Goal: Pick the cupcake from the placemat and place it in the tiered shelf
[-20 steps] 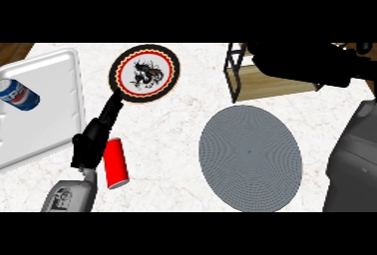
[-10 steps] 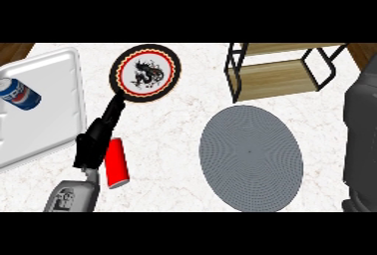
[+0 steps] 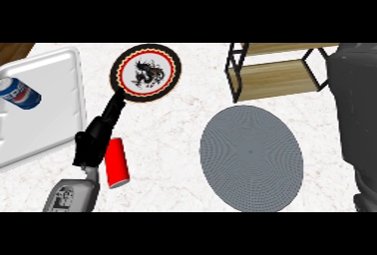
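The round grey placemat point(image 3: 250, 157) lies right of centre with nothing on it. Behind it stands the tiered shelf point(image 3: 276, 72), a black frame with wooden boards; the boards that show are bare. No cupcake is visible anywhere. My left hand point(image 3: 92, 144) rests open at the lower left, its straight fingers pointing up toward a plate. Only the grey forearm of my right arm point(image 3: 358, 124) shows, along the right edge beside the placemat and the shelf; its hand is out of sight.
A black-rimmed plate point(image 3: 146, 73) with a dragon picture lies at the back centre-left. A red can point(image 3: 116, 163) lies beside my left hand. A white tray point(image 3: 52, 107) at the left holds a blue cola can point(image 3: 18, 93).
My right arm has drawn back from over the shelf to the right edge, uncovering the shelf. The left hand has not moved.
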`<state>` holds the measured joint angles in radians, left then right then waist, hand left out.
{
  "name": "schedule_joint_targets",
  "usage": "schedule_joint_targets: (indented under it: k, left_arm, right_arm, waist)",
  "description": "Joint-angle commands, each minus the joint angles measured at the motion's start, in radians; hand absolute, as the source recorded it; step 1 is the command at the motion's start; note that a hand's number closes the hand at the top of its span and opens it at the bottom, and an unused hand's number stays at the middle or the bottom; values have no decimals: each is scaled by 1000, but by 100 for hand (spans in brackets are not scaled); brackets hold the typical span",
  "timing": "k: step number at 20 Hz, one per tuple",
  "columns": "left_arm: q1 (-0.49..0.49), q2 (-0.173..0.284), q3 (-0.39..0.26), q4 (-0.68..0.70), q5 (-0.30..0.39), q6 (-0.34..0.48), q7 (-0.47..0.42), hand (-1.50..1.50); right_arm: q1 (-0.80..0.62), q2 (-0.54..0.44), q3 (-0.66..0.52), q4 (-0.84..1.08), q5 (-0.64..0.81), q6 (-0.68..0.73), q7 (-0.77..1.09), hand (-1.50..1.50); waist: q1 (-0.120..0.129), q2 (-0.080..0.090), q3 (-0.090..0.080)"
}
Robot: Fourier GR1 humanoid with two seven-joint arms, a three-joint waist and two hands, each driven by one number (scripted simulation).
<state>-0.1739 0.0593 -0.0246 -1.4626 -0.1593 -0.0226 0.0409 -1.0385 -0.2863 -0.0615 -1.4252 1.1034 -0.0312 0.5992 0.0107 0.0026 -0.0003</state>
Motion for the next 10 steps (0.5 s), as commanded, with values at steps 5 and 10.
schedule_joint_targets:
  k: [5, 10]
  left_arm:
    - [-8, -7, -6, 27, -10, -1, -16, 0]
    - [-62, 13, 33, 36, 23, -18, 11, 0]
  right_arm:
    - [-16, 17, -75, 254, -10, -261, -134, 150]
    - [-31, 46, -184, 297, -212, -378, -281, 150]
  waist:
    - [1, 1, 0]
    - [3, 3, 0]
